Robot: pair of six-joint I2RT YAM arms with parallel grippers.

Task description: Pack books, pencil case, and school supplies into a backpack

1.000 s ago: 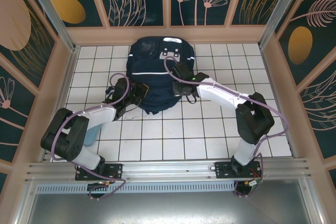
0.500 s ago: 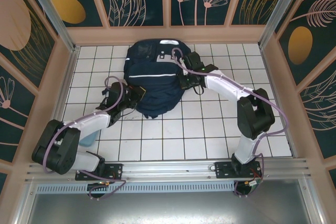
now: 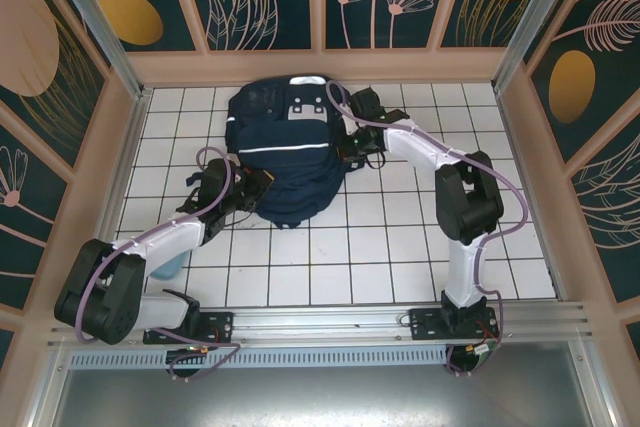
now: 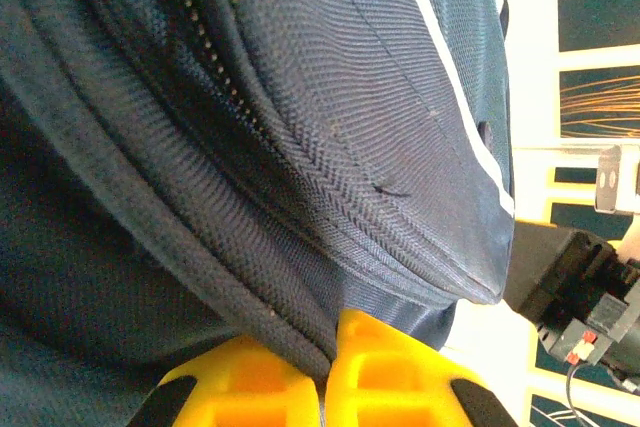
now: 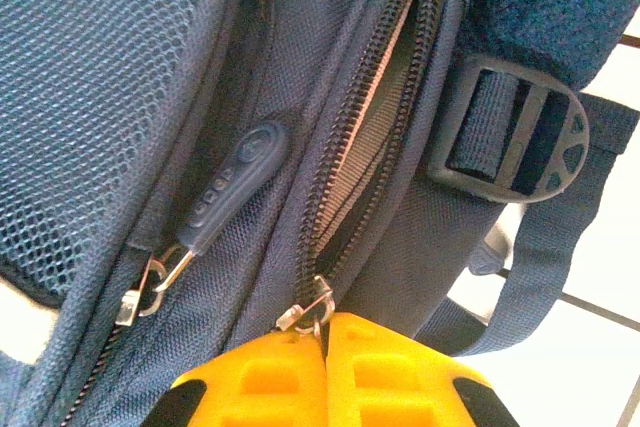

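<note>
Backpack: we find the backpack (image 3: 285, 162) lying flat on the far middle of the tiled table (image 3: 330, 267), with its grey patches (image 3: 305, 107) at the far end and its white stripe (image 3: 285, 148) running left to right across the front.

Left gripper: the left gripper (image 3: 256, 190) sits at the near left edge of the bag. From the left wrist we see its yellow fingers (image 4: 385, 367) drawn tight together, pinching a fold of the navy fabric along a dark corded seam (image 4: 200, 247).

Right gripper: the right gripper (image 3: 350, 144) is against the right side of the bag, towards its far end. Its yellow fingers (image 5: 395, 367) are pressed together, and the metal zipper pull (image 5: 305, 314) runs down into the line where they meet (we take this as a grip on the pull).

Zipper: the zipper (image 5: 355, 137) above those fingers stands partly parted, and a pale lining shows between its teeth.

Neighbouring pull: a dark rubber tab (image 5: 235, 185) hangs on a metal ring just left of that zipper, apart from the fingers.

Buckle: a black plastic buckle (image 5: 515, 132) with a navy strap (image 5: 535, 247) lies to the right of the zipper, over the white tiles.
</note>
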